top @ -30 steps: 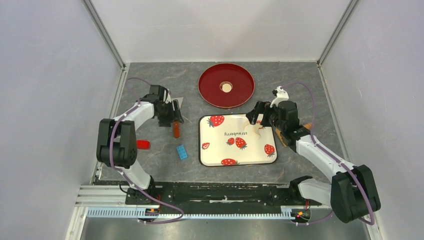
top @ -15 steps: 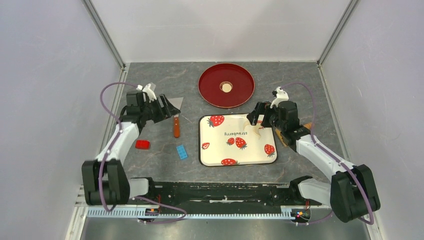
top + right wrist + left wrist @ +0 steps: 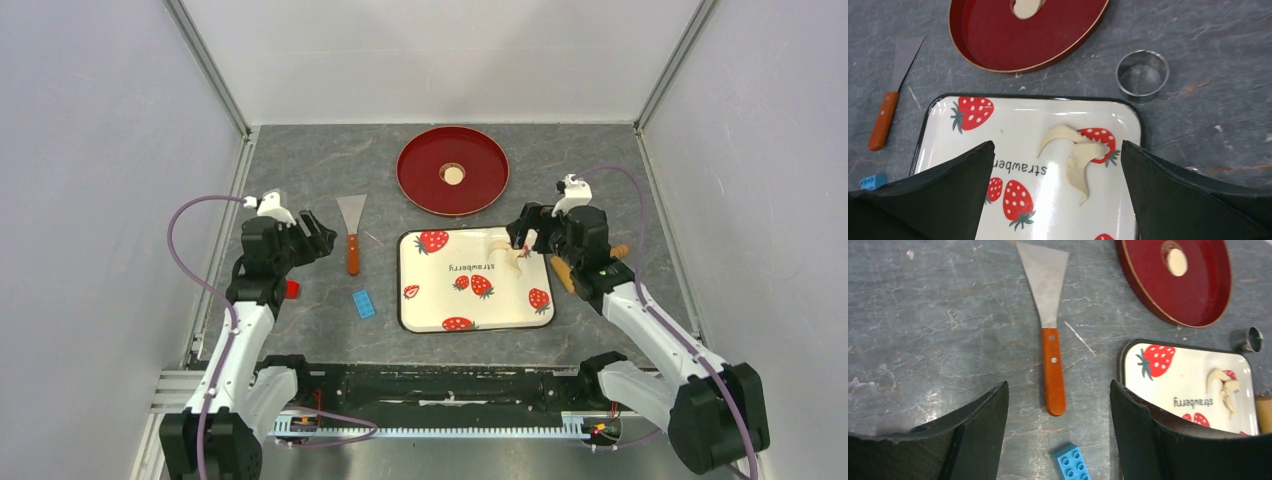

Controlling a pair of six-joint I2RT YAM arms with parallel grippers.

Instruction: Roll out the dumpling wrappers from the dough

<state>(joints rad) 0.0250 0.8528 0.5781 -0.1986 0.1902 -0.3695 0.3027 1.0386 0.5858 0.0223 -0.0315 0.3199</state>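
One dumpling wrapper (image 3: 453,175), a small pale disc, lies in the middle of the red round plate (image 3: 420,192) at the back; it also shows in the left wrist view (image 3: 1177,262). A torn scrap of dough (image 3: 1078,162) lies on the strawberry tray (image 3: 1018,131) near its far right corner. My right gripper (image 3: 1057,145) hangs open well above that scrap, holding nothing. The metal ring (image 3: 1142,75) stands on the table beyond the tray's corner. My left gripper (image 3: 1058,387) is open over bare table, short of the scraper's orange handle (image 3: 1053,372).
The scraper (image 3: 350,235) lies left of the strawberry tray, blade pointing away. A blue brick (image 3: 363,303) sits nearer, and a red block (image 3: 292,290) shows by the left arm. A brown wooden tool (image 3: 562,273) lies at the tray's right side, partly under the right arm.
My left gripper has risen and shifted slightly left; the scraper still lies flat on the table. The right gripper has shifted slightly to the right.
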